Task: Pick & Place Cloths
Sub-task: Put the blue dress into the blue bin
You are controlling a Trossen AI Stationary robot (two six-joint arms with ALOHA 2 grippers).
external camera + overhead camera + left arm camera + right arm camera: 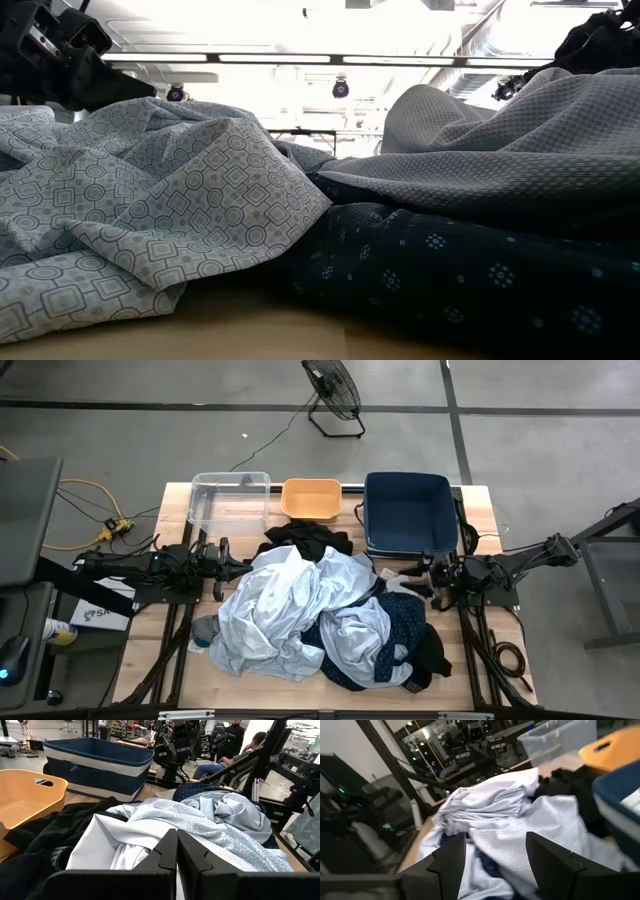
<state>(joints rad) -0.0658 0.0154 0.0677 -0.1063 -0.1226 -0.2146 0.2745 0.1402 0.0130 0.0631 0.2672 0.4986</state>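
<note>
Cloths [320, 615] are heaped on the desk [180, 510]; the left tool [222, 555] is held together, the right tool [428, 575] apart, both empty beside the heap.

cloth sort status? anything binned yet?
Done: nothing that shows; clear bin, orange bin and navy bin look empty. In hand: nothing; left gripper shut, right gripper open, both beside the pile. Left: the whole cloth pile on the table.
</note>
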